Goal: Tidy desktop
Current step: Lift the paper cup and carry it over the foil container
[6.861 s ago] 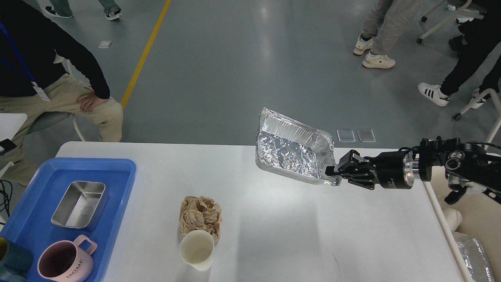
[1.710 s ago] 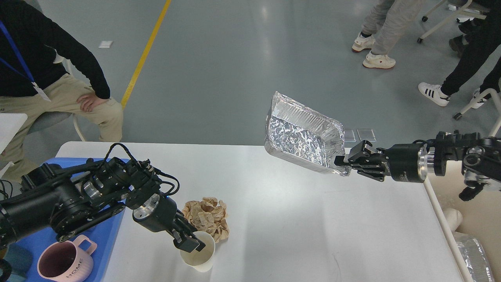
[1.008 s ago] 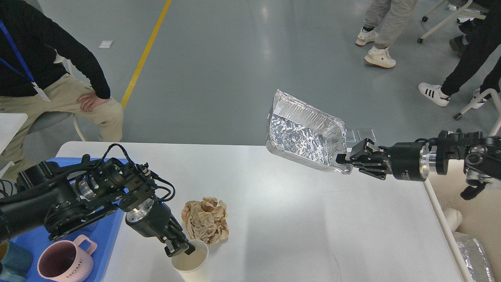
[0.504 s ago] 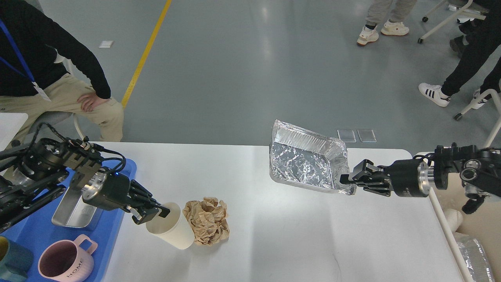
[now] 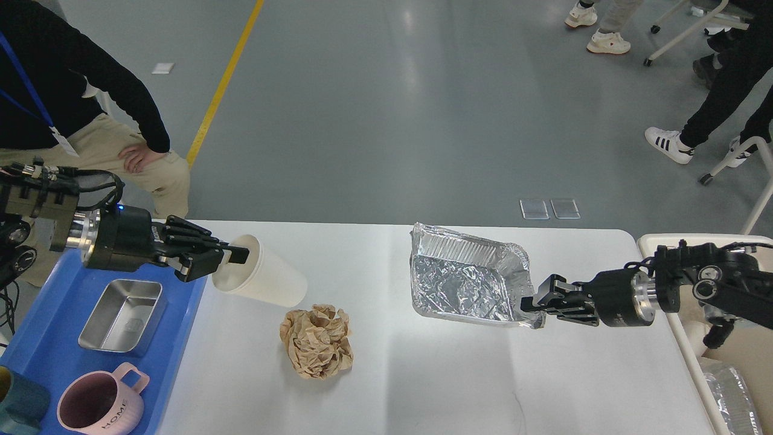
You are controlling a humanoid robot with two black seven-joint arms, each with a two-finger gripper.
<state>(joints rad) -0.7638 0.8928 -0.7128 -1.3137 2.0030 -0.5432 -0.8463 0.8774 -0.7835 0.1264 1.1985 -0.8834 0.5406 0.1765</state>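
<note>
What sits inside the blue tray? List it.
In the blue tray: an empty steel box, a pink mug marked HOME, and a dark teal cup cut off by the picture's edge. The left arm covers the tray's far end.

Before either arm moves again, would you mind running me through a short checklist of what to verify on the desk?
1. Left hand grips the paper cup by its rim: ok; the cup is tilted on its side, clear of the desktop.
2. Cup empty, nothing to spill: ok; the inside looks empty through its mouth.
3. Right hand pinches the foil tray at its corner: ok, though the foil there looks crumpled.
4. Foil tray empty: ok.
5. Crumpled brown paper dealt with: not ok; it lies loose on the desktop.
6. Room in the blue tray: ok; there is bare floor around the steel tin and pink mug.
</note>
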